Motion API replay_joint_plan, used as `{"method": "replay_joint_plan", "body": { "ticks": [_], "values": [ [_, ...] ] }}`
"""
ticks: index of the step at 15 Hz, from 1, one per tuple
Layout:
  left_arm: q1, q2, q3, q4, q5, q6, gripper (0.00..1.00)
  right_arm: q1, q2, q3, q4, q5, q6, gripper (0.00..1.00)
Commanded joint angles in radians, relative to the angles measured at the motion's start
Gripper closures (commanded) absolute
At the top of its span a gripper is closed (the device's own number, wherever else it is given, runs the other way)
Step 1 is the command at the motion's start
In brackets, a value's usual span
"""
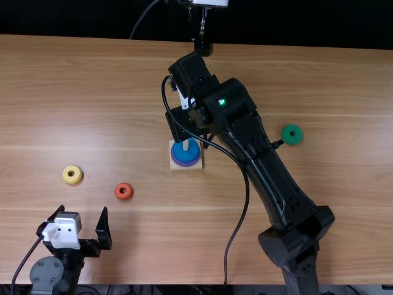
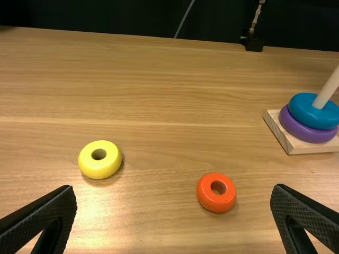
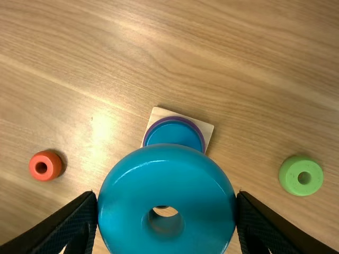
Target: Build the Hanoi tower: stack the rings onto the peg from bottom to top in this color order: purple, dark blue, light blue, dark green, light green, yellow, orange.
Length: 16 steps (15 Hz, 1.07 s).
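Nearest is the left gripper (image 1: 83,209), to the left of the peg base (image 1: 174,166) and on its near side, its claw wide apart with nothing between; the orange ring (image 1: 124,191) lies left of the base and a little nearer, the yellow ring (image 1: 72,174) farther left; on the base sit the purple ring (image 2: 304,134) and, over it, a blue ring (image 2: 301,111), round the peg (image 2: 327,90); above the base is the right gripper (image 3: 166,196), clamped across a second blue ring (image 3: 122,201), likely the light blue one; it looks light, stiff and glossy, so it might slip or tilt if pinched off centre; opposite sides of the outer rim, at its widest, are the place to hold it, leaving the hole free; a green ring (image 1: 292,134) lies right of the base, slightly beyond; the tabletop (image 1: 73,92) is smooth, pale grained wood; past its far edge, well beyond the base, hangs a dark backdrop (image 1: 73,18).
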<state>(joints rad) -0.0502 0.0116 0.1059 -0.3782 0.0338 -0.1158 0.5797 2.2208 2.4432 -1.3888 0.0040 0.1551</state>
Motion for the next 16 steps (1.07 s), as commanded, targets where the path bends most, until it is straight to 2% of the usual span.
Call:
{"method": "replay_joint_plan", "body": {
  "ticks": [1, 16],
  "values": [
    [0.016, -0.012, -0.106, -0.069, 0.021, 0.003, 0.0, -0.001, 0.025, 0.028, 0.002, 0.0, 0.001, 1.0],
    [0.016, -0.012, -0.106, -0.069, 0.021, 0.003, 0.0, 0.026, 0.025, 0.028, 0.003, -0.002, 0.001, 1.0]
  ]
}}
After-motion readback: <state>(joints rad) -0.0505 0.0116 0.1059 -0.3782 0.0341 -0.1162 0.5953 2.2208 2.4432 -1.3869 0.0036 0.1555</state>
